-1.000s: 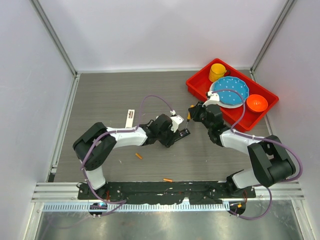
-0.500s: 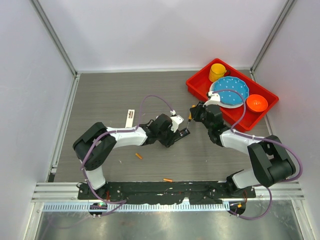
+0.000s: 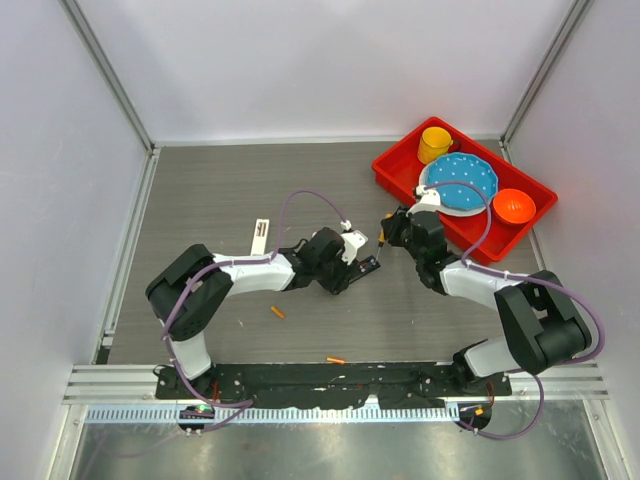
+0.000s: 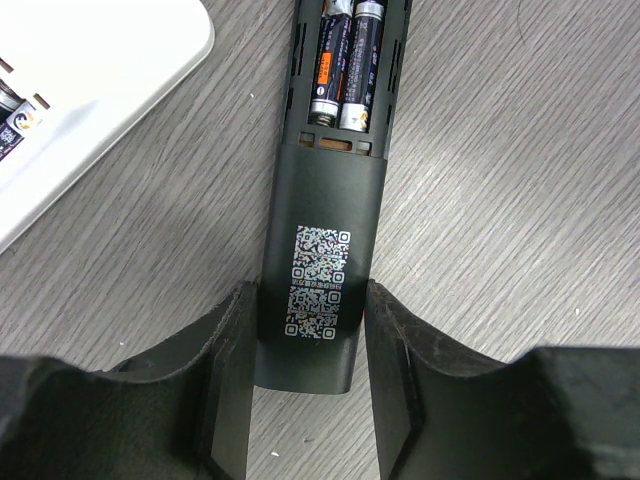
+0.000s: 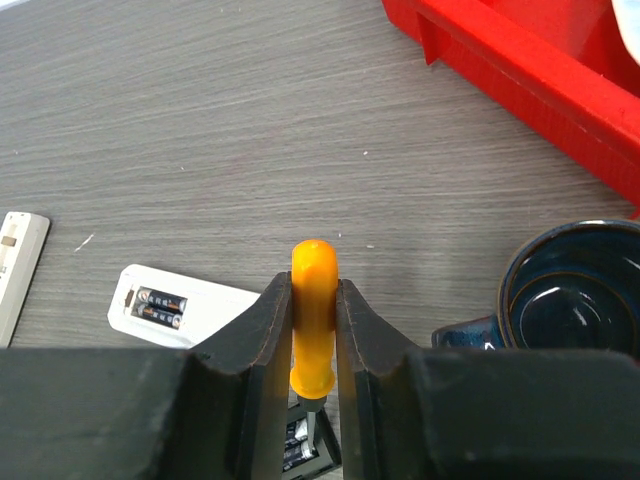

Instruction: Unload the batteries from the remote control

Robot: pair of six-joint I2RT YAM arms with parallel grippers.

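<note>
A black remote control (image 4: 325, 230) lies back-up on the table with its battery bay open. Two dark batteries (image 4: 345, 65) sit side by side in the bay. My left gripper (image 4: 305, 330) is shut on the remote's closed end, a finger pressed to each side. My right gripper (image 5: 313, 300) is shut on an orange-handled screwdriver (image 5: 313, 265), whose shaft points down into the bay over the batteries (image 5: 298, 440). In the top view both grippers meet at the table's middle, left gripper (image 3: 360, 264) and right gripper (image 3: 386, 236). Two orange batteries (image 3: 278, 312) (image 3: 336, 360) lie loose near the front.
A white remote (image 5: 160, 305) with its own dark cells showing lies just beside the black one. Another white remote lies to the left. A red tray (image 3: 395, 172) at the back right holds a yellow cup, blue plate and orange bowl. A dark blue mug (image 5: 570, 300) stands close by.
The right gripper and its screwdriver have shifted very slightly over the black remote. The left gripper keeps its hold in the same place.
</note>
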